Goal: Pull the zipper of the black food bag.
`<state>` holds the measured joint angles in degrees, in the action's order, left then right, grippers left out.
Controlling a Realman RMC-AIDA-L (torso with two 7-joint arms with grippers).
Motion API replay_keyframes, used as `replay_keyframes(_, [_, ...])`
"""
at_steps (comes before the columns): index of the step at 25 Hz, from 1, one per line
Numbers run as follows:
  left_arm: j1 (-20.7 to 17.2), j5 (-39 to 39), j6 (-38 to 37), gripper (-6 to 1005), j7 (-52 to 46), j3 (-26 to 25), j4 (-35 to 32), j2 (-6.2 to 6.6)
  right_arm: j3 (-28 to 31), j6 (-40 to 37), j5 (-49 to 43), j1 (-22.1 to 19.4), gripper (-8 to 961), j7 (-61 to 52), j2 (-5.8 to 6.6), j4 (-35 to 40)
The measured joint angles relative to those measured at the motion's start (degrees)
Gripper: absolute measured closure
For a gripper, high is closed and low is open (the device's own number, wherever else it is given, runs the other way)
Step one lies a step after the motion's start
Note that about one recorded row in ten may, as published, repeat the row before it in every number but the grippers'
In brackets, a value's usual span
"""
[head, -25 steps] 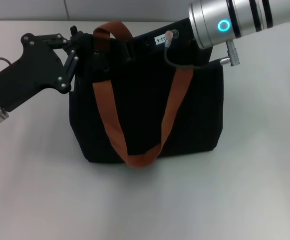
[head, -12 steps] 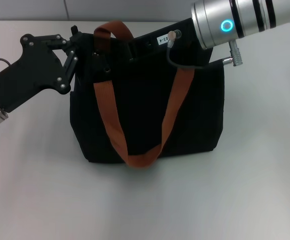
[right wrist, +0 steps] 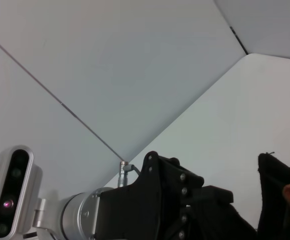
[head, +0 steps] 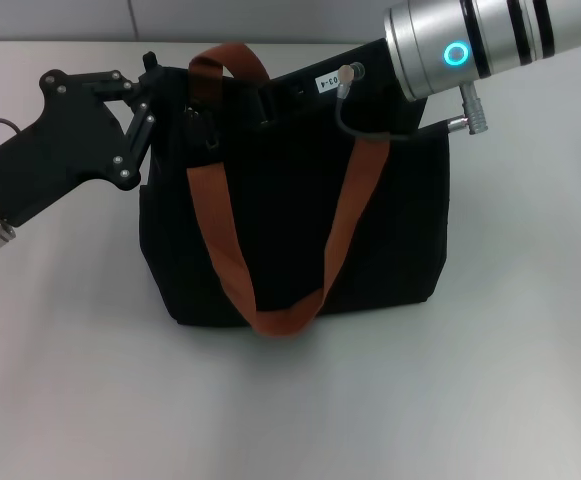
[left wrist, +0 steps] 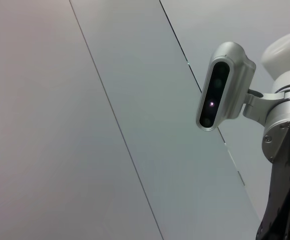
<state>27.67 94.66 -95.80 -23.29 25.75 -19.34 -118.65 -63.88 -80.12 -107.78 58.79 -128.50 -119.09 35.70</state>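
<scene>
The black food bag [head: 300, 230] stands upright mid-table, one rust-orange strap [head: 220, 240] hanging down its front. My black left gripper [head: 153, 90] is at the bag's top left corner, against the fabric. My right arm reaches in from the upper right, and its dark gripper [head: 285, 90] lies over the bag's top edge, hard to separate from the black cloth. I cannot make out the zipper pull along the top. The right wrist view shows the left gripper [right wrist: 184, 200] close to a corner of the bag [right wrist: 279, 180].
The pale grey table [head: 490, 380] spreads in front of the bag and to both sides. A wall runs behind the bag. The left wrist view shows only wall panels and the right arm with its wrist camera [left wrist: 217, 90] and gripper.
My right arm has shifted slightly to the right along the bag's top. The bag's top edge near the left strap moved a little. The left arm has stayed put.
</scene>
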Motion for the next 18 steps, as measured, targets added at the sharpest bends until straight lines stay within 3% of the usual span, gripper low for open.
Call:
replay_keyframes(8, [-0.1, 0.0, 0.0, 931, 0.0, 0.0, 0.0, 0.00, -0.2, -0.4, 0.0, 0.0, 789, 0.0, 0.00, 0.3])
replay_keyframes(10, [-0.1, 0.0, 0.0, 930, 0.0, 0.0, 0.0, 0.00, -0.2, -0.5, 0.0, 0.0, 859, 0.0, 0.00, 0.3])
replay_keyframes(18, [-0.3, 0.0, 0.0, 928, -0.1, 0.0, 0.0, 0.04, -0.2, -1.2, 0.0, -0.6, 860, -0.2, 0.00, 1.3])
